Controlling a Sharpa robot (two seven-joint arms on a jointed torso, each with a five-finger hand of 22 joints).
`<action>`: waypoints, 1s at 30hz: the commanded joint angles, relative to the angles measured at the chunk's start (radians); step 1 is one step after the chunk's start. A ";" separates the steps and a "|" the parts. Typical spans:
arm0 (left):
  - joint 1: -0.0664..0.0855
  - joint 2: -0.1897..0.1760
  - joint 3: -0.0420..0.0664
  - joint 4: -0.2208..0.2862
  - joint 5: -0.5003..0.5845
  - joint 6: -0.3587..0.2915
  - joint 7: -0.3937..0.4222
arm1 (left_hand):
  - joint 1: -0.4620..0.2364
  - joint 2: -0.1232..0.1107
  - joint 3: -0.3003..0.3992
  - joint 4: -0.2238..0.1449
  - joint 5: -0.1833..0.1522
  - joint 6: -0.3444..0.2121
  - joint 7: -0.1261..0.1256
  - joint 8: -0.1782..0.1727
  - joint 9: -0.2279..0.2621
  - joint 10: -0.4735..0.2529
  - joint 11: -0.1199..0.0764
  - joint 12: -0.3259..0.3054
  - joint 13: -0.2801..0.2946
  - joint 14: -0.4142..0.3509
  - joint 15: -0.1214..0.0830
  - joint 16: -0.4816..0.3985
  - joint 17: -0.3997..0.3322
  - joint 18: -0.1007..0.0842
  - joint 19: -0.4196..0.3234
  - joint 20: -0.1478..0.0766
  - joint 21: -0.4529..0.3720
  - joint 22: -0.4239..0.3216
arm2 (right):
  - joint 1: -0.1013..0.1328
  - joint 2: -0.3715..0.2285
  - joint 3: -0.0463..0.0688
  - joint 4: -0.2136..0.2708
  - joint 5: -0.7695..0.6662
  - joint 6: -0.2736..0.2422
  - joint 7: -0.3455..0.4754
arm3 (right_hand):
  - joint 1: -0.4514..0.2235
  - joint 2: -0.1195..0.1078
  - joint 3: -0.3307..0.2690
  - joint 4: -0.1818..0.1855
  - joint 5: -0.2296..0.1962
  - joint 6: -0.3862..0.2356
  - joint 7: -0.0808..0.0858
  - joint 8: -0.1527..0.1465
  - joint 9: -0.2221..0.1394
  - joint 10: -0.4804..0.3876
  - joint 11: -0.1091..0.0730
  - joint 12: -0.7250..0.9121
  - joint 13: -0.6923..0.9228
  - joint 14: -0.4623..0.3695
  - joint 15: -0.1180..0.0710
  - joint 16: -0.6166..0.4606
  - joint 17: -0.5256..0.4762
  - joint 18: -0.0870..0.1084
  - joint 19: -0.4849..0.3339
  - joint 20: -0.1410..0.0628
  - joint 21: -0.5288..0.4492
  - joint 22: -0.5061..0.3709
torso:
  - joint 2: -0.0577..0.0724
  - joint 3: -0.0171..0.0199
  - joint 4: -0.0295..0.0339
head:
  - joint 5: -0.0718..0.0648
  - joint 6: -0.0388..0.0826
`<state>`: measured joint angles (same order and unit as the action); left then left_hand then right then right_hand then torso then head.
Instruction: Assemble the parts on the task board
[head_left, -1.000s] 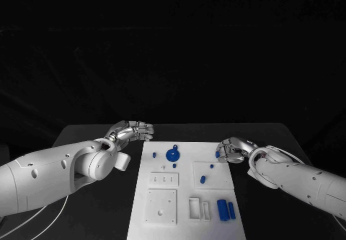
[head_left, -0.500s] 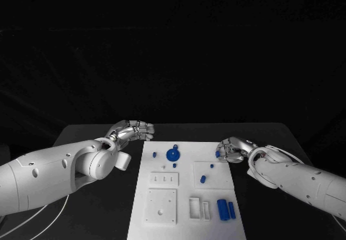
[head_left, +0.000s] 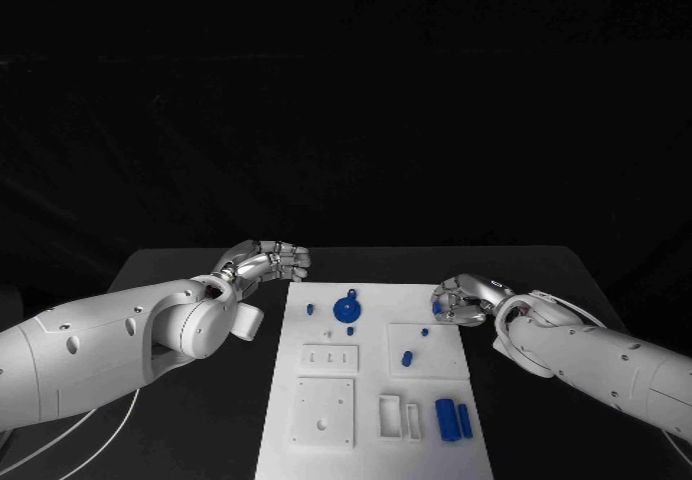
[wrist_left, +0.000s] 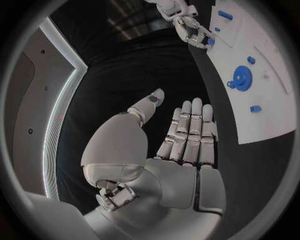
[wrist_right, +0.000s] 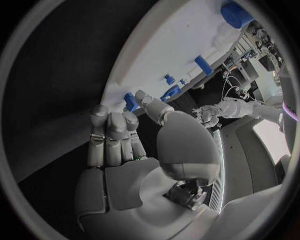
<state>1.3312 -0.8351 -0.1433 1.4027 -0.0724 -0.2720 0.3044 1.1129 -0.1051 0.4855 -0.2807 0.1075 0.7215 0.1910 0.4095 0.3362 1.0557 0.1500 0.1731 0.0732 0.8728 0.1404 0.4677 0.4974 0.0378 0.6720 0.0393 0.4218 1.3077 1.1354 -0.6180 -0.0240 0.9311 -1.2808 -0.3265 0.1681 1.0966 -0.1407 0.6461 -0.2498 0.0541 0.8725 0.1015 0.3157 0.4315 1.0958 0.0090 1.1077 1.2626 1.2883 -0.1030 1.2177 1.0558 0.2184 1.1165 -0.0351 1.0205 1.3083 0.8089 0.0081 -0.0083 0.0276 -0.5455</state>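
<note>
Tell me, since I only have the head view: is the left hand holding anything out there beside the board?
Observer: No. The left wrist view shows the left hand empty, its fingers straight, beside the task board.
Operator: And the right hand, does it have that small blue part at the board's edge?
Observer: In the right wrist view the right hand has its thumb tip at the small blue part, with the other fingers curled. Whether it actually grips the part cannot be told.
</note>
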 joint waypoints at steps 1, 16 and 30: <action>0.001 0.000 0.001 0.003 -0.006 0.016 0.008 | -0.001 -0.005 0.001 -0.004 -0.005 -0.007 0.005 -0.005 0.001 -0.006 -0.001 -0.005 -0.001 -0.008 -0.001 -0.004 0.001 0.018 -0.004 0.000 -0.004 0.012 | -0.001 0.002 0.000 -0.001 -0.014 0.012 0.002 | -0.008 0.007 0.006 -0.001 -0.005 0.027 0.017 0.005 0.002 0.002 -0.003 0.006 0.001 0.005 0.000 -0.003 0.002 0.043 0.002 -0.004 0.005 0.020 | 0.000 -0.0006 -0.0001 | 0.000 -0.001; 0.001 -0.001 0.001 0.004 -0.006 0.016 0.007 | -0.001 -0.005 0.001 -0.003 -0.005 -0.008 0.005 -0.006 0.001 -0.006 -0.001 -0.005 -0.001 -0.008 -0.001 -0.004 0.001 0.018 -0.004 0.000 -0.005 0.012 | -0.001 0.007 0.000 -0.002 -0.044 -0.012 -0.012 | -0.002 0.034 0.053 0.004 -0.005 0.096 0.012 0.038 0.018 0.006 -0.007 0.013 0.002 0.006 -0.003 -0.004 0.006 0.043 -0.001 -0.005 0.011 0.020 | 0.000 0.0009 -0.0005 | 0.000 -0.005; 0.001 -0.001 0.001 0.005 -0.017 0.027 -0.006 | -0.003 -0.001 0.001 -0.001 -0.006 -0.002 0.011 -0.004 0.003 0.000 0.004 -0.002 0.001 -0.005 -0.002 -0.003 0.003 0.018 -0.002 0.000 -0.004 0.013 | -0.001 0.011 -0.001 0.009 -0.079 -0.088 -0.039 | 0.003 0.029 0.084 0.001 -0.005 0.127 0.001 0.052 0.029 0.013 -0.017 0.019 0.003 0.008 -0.014 -0.004 0.009 0.043 0.001 -0.007 0.015 0.019 | 0.000 0.0013 -0.0006 | -0.002 -0.004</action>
<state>1.3313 -0.8372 -0.1432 1.4049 -0.0771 -0.2682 0.3011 1.1129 -0.1051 0.4855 -0.2807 0.1075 0.7216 0.1910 0.4095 0.3383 1.0557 0.1500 0.1731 0.0733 0.8728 0.1404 0.4677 0.4990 0.0378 0.6720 0.0393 0.4217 1.3074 1.1353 -0.6088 -0.0245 0.9356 -1.3306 -0.3737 0.1440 1.0963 -0.1150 0.7237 -0.2495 0.0539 0.9620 0.0719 0.3638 0.4499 1.1042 -0.0078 1.1225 1.2644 1.2973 -0.1089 1.2178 1.0630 0.2282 1.1162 -0.0346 1.0316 1.3081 0.8093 0.0094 -0.0088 0.0261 -0.5508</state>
